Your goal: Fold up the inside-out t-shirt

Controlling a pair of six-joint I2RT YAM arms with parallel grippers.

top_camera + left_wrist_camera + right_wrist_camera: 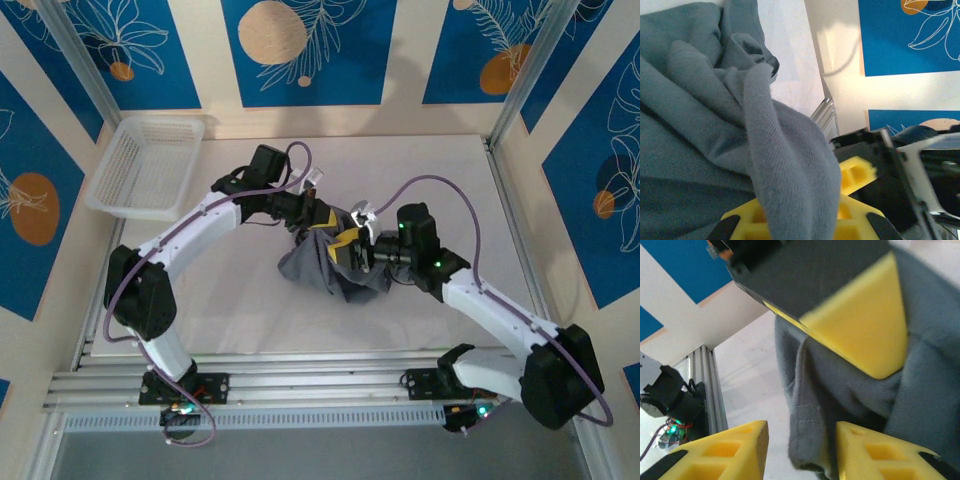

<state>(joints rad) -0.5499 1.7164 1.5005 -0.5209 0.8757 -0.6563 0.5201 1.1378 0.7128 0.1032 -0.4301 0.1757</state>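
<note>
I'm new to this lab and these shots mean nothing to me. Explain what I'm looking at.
Two robot arms are bolted at the near edge of a white table. One picture looks down from above; the other two come from cameras on the wrists. A grey t-shirt lies bunched mid-table, and a white basket sits at the far left corner. The left gripper is pinched shut on the t-shirt. The right gripper has its yellow fingers apart, with a hem hanging between them.
</note>
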